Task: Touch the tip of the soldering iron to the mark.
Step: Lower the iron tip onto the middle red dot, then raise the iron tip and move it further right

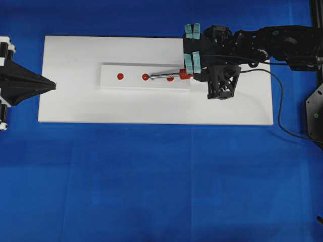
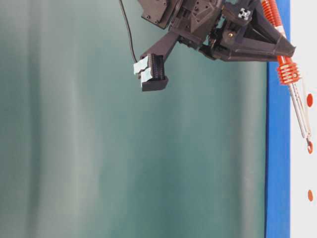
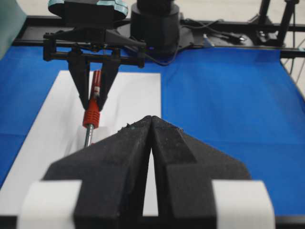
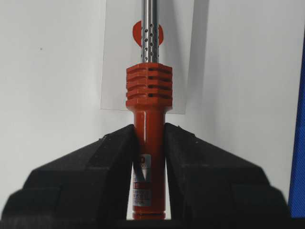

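A: Surface and surroundings?
B: Table draped in blue cloth; a white board carries a raised white strip with three red dots. Black frame rails stand behind.

A: The tool?
B: Soldering iron, orange-red ribbed handle, perforated silver shaft. Right gripper jaws clamp its handle; the tip sits at the middle dot, at 9 o'clock from the handle.

A: Left gripper?
B: Jaws pressed together, holding nothing.

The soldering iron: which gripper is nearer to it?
Right. The right gripper is shut on the soldering iron handle; the left gripper is shut, apart at the white board's far end.
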Tool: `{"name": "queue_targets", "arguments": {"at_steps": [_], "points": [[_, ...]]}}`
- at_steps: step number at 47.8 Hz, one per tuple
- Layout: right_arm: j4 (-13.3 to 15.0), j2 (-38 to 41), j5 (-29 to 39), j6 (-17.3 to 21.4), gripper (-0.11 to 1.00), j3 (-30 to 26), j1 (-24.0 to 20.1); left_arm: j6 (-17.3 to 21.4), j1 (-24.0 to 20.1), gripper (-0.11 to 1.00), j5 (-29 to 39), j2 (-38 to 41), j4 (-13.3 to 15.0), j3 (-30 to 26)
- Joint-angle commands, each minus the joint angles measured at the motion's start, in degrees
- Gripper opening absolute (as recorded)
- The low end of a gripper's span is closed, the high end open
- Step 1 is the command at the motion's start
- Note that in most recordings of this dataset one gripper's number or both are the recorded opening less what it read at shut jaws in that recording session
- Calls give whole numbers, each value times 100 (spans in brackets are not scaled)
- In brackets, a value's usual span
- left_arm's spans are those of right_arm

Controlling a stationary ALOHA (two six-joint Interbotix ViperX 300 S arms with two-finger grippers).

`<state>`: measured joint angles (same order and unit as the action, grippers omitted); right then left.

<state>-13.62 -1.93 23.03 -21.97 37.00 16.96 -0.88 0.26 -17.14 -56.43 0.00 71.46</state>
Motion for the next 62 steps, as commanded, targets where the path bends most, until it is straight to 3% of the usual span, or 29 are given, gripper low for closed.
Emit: {"name": "queue_targets", "arguments": {"at_steps": [1,15,33,48,62], "points": [[9,-70,-26,9,6,-70,26,-9,-9,0,-62,26,-9,-53],[9,-519,237,9,6,-237,26,-9,-9,0,-62,18,-9,-62],[360,-1318,888,26,6,-659,26,-9,-9,0,-62,18,-9,-62],[387,-1292,905,26,6,-624,26,-9,-9,0,-62,18,-9,-62],[387,-1617,940,62,6,-193,62,-9,-9,0,-62,18,-9,-53]]}}
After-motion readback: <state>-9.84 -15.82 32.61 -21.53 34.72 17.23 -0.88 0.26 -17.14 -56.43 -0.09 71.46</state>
